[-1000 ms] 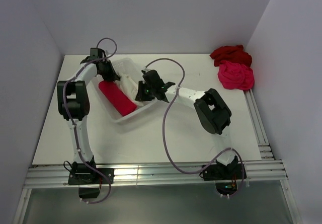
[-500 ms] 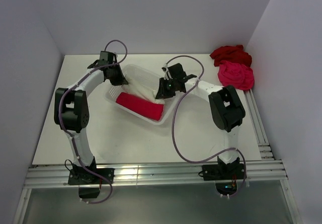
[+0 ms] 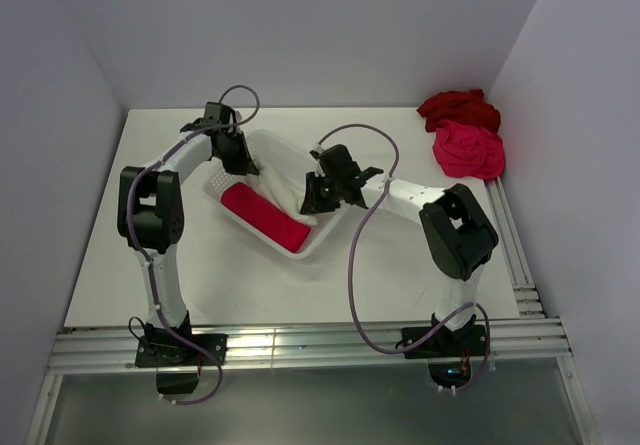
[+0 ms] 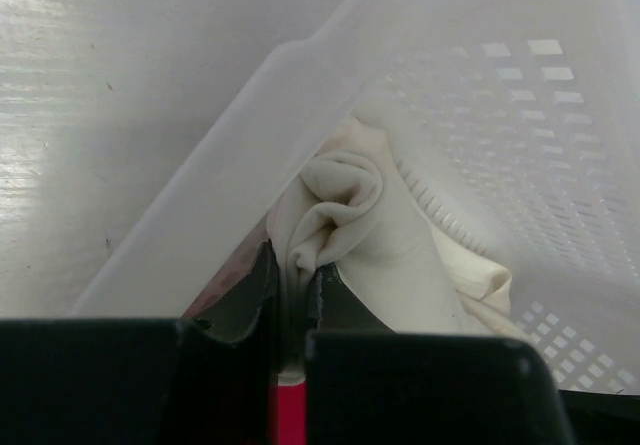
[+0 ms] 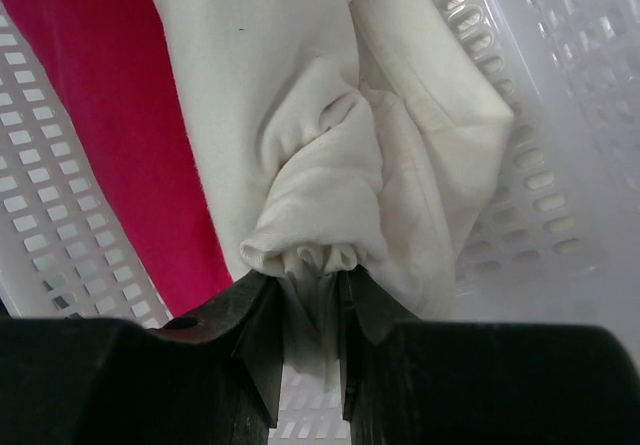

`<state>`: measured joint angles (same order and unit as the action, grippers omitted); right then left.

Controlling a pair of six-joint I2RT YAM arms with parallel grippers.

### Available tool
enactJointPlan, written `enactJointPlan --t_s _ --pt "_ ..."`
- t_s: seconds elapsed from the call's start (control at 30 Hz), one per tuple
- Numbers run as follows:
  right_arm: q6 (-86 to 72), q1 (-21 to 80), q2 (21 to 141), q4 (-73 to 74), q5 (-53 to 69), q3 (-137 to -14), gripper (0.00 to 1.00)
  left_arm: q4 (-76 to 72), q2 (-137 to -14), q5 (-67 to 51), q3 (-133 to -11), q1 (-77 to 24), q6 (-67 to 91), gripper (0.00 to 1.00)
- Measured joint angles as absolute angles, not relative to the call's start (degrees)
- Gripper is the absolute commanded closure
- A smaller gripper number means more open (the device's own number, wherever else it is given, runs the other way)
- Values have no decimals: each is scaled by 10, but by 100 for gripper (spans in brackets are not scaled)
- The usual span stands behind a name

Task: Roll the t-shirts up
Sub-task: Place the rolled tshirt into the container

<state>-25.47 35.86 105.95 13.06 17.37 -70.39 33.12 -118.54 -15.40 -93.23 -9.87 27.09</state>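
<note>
Four t-shirts, listed from the centre outward.

1. Cream-white t-shirt (image 3: 282, 187): lies crumpled inside the white mesh basket (image 3: 330, 237), stretched between both grippers. One bunched end is in each.
   - Left gripper (image 4: 293, 275): jaws nearly together, pinching a thin fold of the cream cloth just inside the basket's rim.
   - Right gripper (image 5: 312, 305): jaws a little apart, clamped on a thicker gathered wad of the same shirt, with pleats showing between the fingers.
2. Pink-red roll (image 3: 265, 218): a tight cylinder lying along the basket floor, beside and partly under the cream shirt, touching it. Neither gripper is on it.
3. Hot pink t-shirt (image 3: 468, 150): a loose heap at the far right of the table (image 3: 250, 285), well apart from the basket.
4. Dark red t-shirt (image 3: 458, 108): a loose heap in the far right corner, just behind the hot pink one and touching it.

Basket: sits diagonally mid-table, between the two arms.
</note>
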Motion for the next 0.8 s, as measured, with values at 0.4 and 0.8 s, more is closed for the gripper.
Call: enactJointPlan --t_s 0.4,0.8 --pt "-230 366 1046 142 168 -697 43 355 -1189 -155 -956 -100 244 70" --pt "-335 368 995 195 125 -683 51 350 -1189 -156 -1003 -100 229 68"
